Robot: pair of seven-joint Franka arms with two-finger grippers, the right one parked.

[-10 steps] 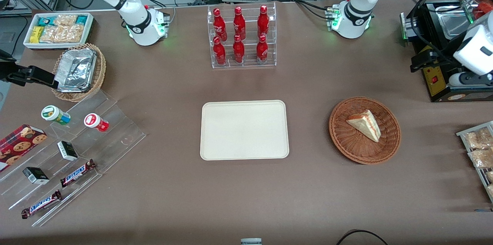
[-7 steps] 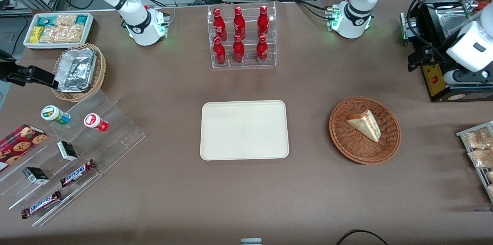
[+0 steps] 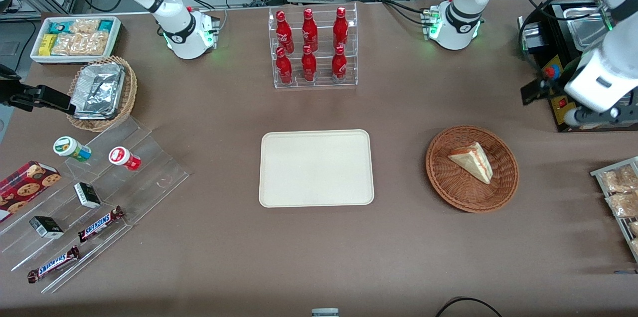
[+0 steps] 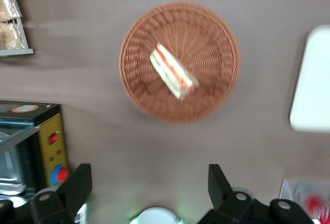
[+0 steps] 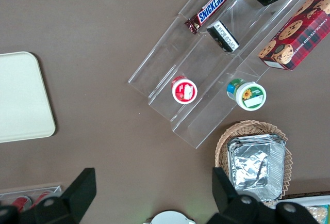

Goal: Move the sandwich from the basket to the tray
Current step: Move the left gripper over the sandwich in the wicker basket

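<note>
Wicker basket (image 3: 472, 168) at right of the front frame holds sandwich (image 3: 471, 161) lying diagonally, with the open-fingered gripper (image 4: 147, 182) high above, well apart.

my gripper (image 4: 147, 182) hangs high over the working arm's end of the table, wrist tilted down, fingers (image 4: 77, 185) spread wide apart with nothing between them, as far as i can tell.
</note>
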